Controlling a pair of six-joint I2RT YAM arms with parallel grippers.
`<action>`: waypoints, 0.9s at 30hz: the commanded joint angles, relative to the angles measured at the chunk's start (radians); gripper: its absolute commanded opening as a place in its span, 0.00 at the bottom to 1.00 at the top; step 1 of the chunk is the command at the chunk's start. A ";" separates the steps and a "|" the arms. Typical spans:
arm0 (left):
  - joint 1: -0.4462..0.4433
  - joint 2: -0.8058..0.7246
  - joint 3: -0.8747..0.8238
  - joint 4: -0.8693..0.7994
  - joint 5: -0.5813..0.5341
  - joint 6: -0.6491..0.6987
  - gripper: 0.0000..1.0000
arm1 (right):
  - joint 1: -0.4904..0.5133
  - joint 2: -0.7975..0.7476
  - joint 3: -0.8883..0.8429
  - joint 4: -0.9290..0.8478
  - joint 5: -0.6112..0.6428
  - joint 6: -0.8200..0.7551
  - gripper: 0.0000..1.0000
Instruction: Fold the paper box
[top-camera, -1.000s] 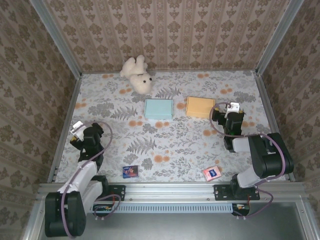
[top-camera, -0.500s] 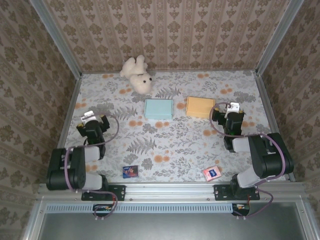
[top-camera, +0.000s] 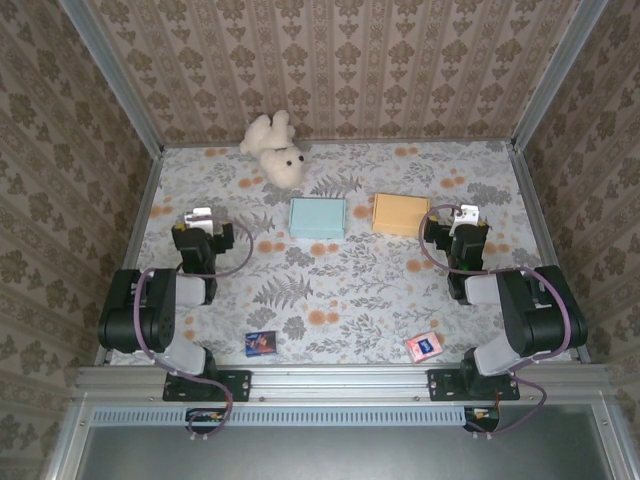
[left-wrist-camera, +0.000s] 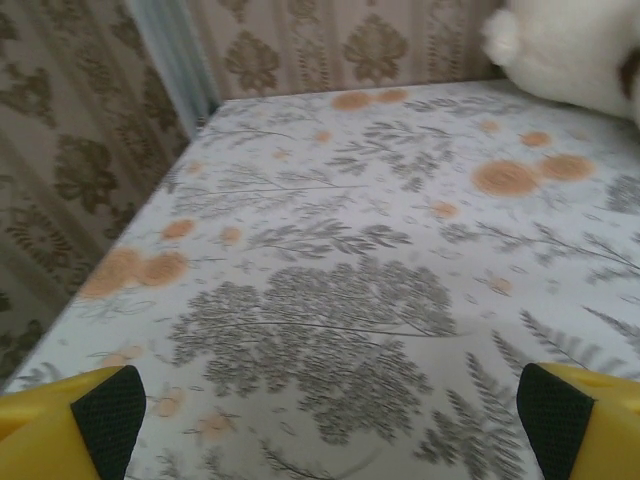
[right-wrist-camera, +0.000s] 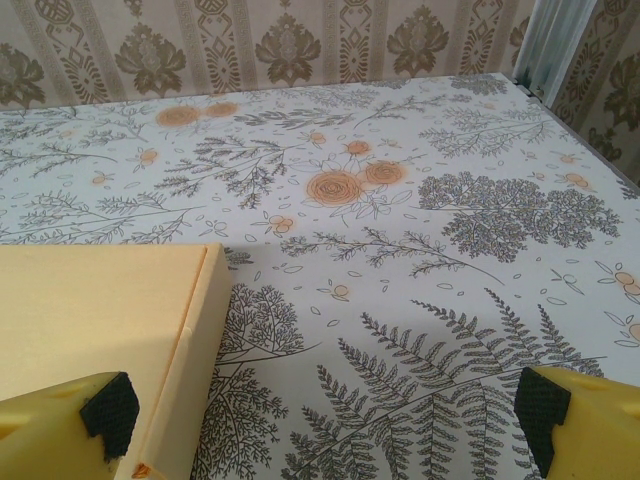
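Floral tabletop (right-wrist-camera: 420, 160), orange paper box (right-wrist-camera: 95, 310) just beside right gripper (right-wrist-camera: 325, 420)

Two boxes (top-camera: 317, 218) (top-camera: 400, 213), two packets (top-camera: 261, 343) (top-camera: 423, 346), one bear (top-camera: 277, 150)

A pale blue paper box (top-camera: 318, 218) is seen lying flat and closed, on the near side of the white plush bear (top-camera: 274, 147) and slightly to its right. A yellow-orange paper box (top-camera: 400, 213) is laid flat farther right of the bear, level with the blue one and apart from it.
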 joint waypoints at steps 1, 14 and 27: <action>-0.001 -0.008 0.006 -0.061 -0.020 -0.026 1.00 | 0.003 0.006 0.012 -0.011 -0.010 -0.014 1.00; -0.032 -0.004 0.001 -0.038 -0.024 0.014 1.00 | 0.004 0.006 0.013 -0.010 -0.010 -0.014 1.00; -0.038 -0.005 -0.002 -0.031 -0.030 0.019 1.00 | 0.003 0.007 0.013 -0.011 -0.010 -0.014 1.00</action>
